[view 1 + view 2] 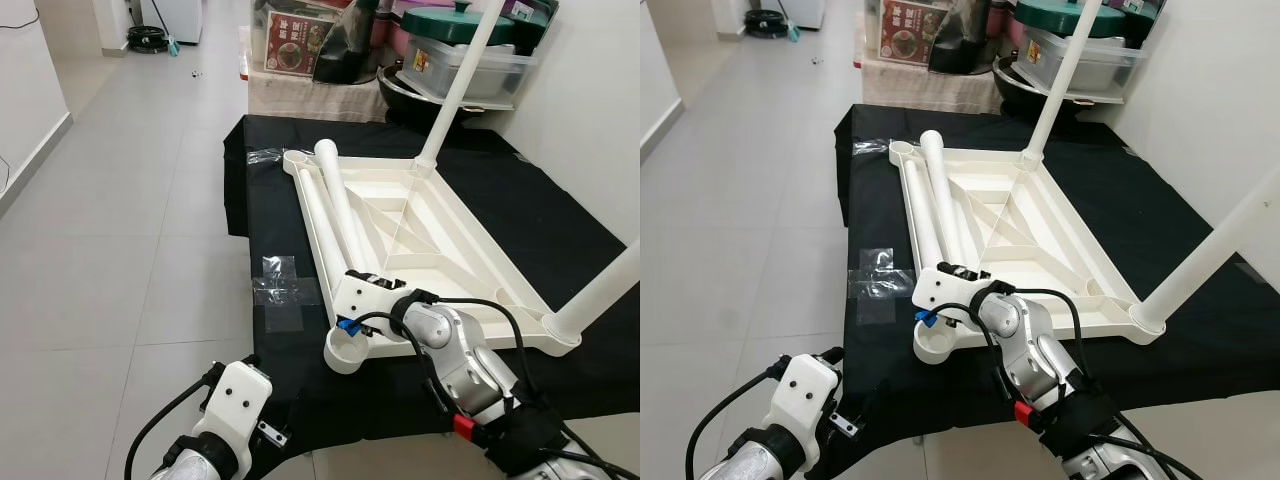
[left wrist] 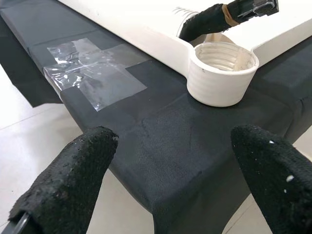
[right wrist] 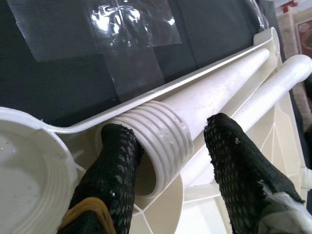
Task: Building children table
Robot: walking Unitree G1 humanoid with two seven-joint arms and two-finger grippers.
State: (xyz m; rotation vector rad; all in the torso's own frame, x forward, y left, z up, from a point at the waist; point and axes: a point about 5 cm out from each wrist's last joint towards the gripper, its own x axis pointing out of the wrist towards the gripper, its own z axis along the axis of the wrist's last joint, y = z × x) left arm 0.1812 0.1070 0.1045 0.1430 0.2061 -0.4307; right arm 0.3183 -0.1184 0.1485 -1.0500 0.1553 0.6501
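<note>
The white table top (image 1: 440, 235) lies upside down on a black cloth. Two legs stand screwed in, one at the far right corner (image 1: 455, 90) and one at the near right corner (image 1: 600, 290). Two loose legs (image 1: 335, 205) lie inside the top along its left side. The near left socket (image 1: 347, 352) is empty, and so is the far left one (image 1: 296, 157). My right gripper (image 3: 170, 141) is open, its fingers (image 3: 114, 165) straddling the threaded end (image 3: 161, 146) of one loose leg. My left gripper (image 2: 168, 165) is open, low at the cloth's front edge, facing the near left socket (image 2: 222, 73).
Clear tape (image 1: 285, 285) is stuck on top of the black cloth (image 1: 560, 210) near its left edge. Boxes and a lidded plastic bin (image 1: 470, 55) stand against the back, with a white wall (image 1: 600, 90) on the right.
</note>
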